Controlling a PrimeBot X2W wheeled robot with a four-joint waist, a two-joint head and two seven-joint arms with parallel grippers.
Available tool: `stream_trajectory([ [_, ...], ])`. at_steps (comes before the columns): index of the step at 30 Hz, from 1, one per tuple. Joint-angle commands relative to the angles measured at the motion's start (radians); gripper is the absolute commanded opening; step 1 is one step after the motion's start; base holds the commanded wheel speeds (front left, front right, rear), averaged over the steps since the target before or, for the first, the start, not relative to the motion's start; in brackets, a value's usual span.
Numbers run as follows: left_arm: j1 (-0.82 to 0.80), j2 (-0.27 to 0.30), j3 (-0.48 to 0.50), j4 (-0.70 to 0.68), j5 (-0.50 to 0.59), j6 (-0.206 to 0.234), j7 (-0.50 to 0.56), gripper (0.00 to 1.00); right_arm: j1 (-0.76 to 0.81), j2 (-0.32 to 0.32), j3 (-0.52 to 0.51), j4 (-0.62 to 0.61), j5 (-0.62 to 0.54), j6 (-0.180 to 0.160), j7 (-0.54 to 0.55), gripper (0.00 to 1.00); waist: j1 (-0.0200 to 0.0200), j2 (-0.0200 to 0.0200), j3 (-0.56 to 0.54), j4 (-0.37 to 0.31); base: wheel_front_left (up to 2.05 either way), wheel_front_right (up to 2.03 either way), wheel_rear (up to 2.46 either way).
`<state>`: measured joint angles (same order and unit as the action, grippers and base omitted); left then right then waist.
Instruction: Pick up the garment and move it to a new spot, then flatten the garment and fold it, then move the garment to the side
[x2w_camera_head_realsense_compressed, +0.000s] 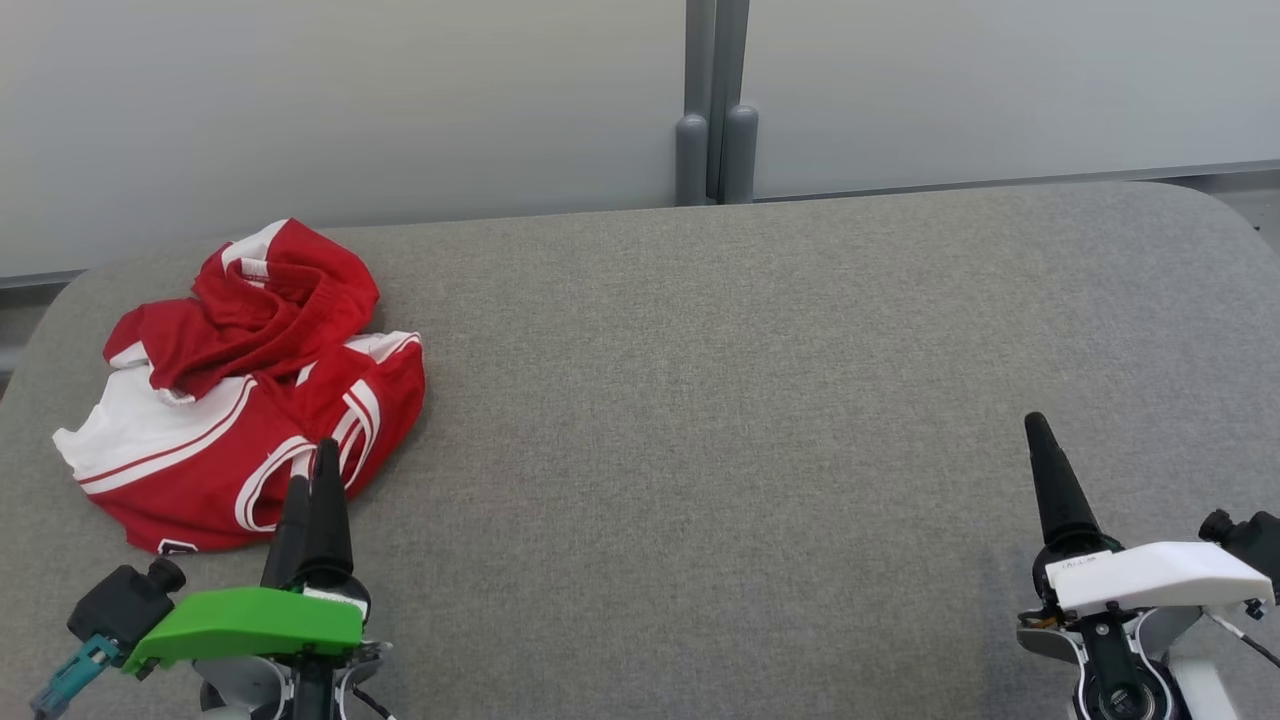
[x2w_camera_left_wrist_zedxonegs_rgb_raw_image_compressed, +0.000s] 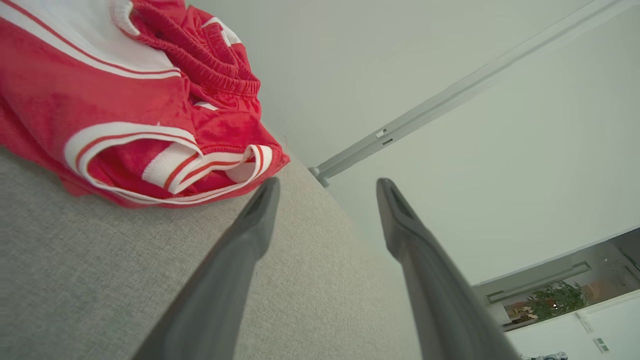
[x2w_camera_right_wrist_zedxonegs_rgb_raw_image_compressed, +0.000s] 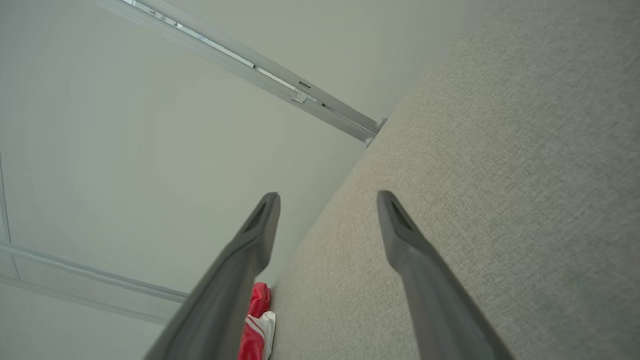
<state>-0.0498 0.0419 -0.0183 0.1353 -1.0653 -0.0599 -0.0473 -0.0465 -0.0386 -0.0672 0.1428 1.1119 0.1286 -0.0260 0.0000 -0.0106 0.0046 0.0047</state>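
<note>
Since the garment (x2w_camera_head_realsense_compressed: 240, 400) looks soft and light, we would pinch its near striped hem (x2w_camera_head_realsense_compressed: 258, 492), left gripper (x2w_camera_head_realsense_compressed: 312, 462) and right gripper (x2w_camera_right_wrist_zedxonegs_rgb_raw_image_compressed: 327, 196) both wide open and empty.

Garment (x2w_camera_head_realsense_compressed: 240, 400) seen far left: red, white panel, white bands striped red. Table (x2w_camera_head_realsense_compressed: 750, 400) covered in grey flecked fabric. Left gripper (x2w_camera_head_realsense_compressed: 312, 462) capped green, right gripper (x2w_camera_right_wrist_zedxonegs_rgb_raw_image_compressed: 327, 196) capped white. Fingers (x2w_camera_left_wrist_zedxonegs_rgb_raw_image_compressed: 235, 260) dark grey. Wall (x2w_camera_head_realsense_compressed: 350, 100) pale grey.
</note>
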Motion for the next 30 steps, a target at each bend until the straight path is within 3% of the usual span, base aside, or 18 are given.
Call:
stream_trajectory([
  [1, -0.002, 0.006, -0.006, -0.021, 0.045, 0.008, -0.011, 1.0, -0.006, -0.007, 0.007, -0.027, -0.047, 0.002, -0.012, 1.0, 0.0, 0.0031, 0.0, 0.0, 0.0, 0.0, 0.0],
  [14, 0.022, 0.015, -0.038, -0.035, 0.331, 0.027, -0.056, 1.0, 0.013, -0.009, 0.047, -0.057, -0.309, 0.002, -0.061, 1.0, 0.0, 0.0043, 0.005, 0.004, 0.0, 0.0, 0.0],
  [30, 0.048, 0.033, -0.073, -0.037, 0.526, 0.067, -0.099, 1.0, 0.028, -0.01, 0.067, -0.064, -0.489, 0.003, -0.107, 1.0, 0.0, 0.0055, 0.008, 0.003, 0.0, 0.0, 0.0],
])
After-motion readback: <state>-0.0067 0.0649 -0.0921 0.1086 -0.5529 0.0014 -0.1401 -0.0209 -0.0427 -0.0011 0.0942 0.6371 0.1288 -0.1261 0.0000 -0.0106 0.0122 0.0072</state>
